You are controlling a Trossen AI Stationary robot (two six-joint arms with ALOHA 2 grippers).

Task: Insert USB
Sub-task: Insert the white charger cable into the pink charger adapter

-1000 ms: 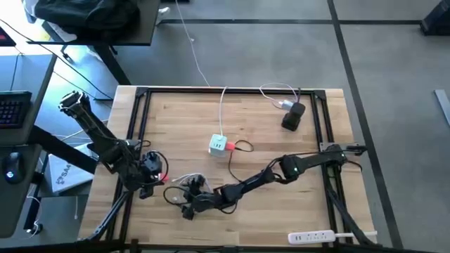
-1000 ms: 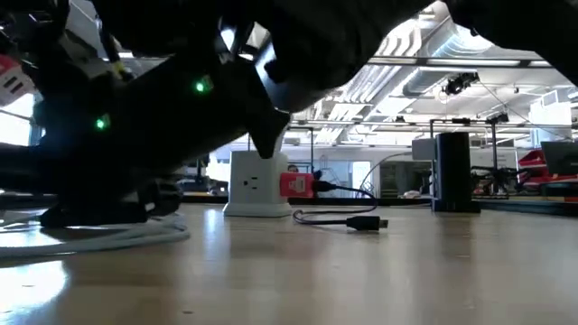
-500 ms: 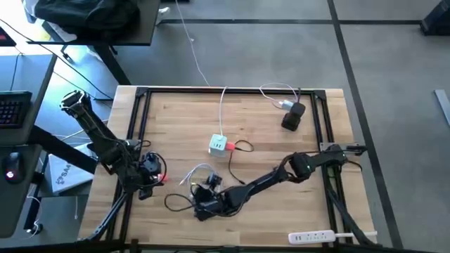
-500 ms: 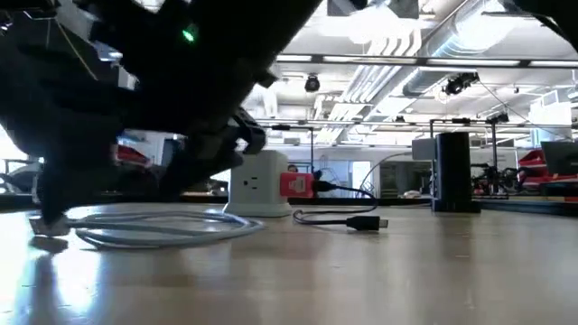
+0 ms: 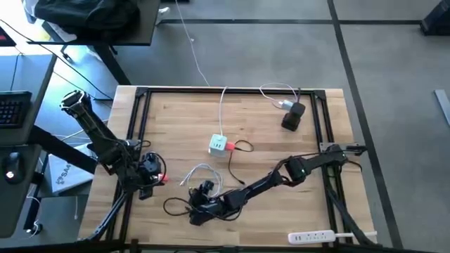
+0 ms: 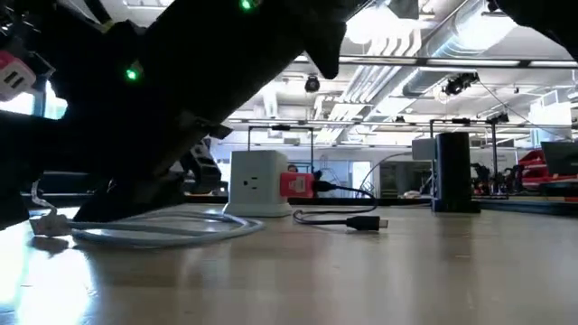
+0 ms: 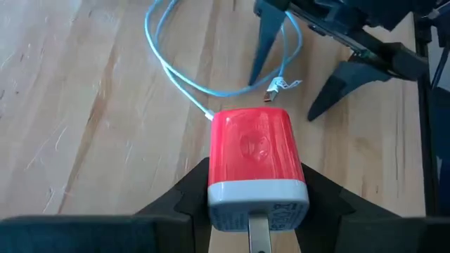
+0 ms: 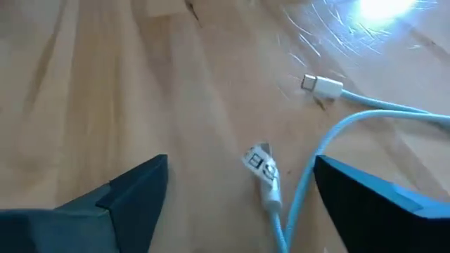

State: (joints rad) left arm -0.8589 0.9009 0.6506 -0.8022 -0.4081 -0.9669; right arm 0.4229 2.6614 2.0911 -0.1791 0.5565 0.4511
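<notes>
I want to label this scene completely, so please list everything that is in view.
table: 1, wood
cube: 1, white, table middle
USB: 1, red, at the cube's side, on black cable
coiled cable: 1, white, front
box: 1, black, back right
plug: 1, silvery, beside box
power strip: 1, white, front right edge
charger: 1, red-white, in left gripper
left gripper: shut, front left
right gripper: open, over coiled cable

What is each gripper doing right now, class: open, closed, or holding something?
Left gripper: closed on a red charger block.
Right gripper: open, empty, over the white cable.
</notes>
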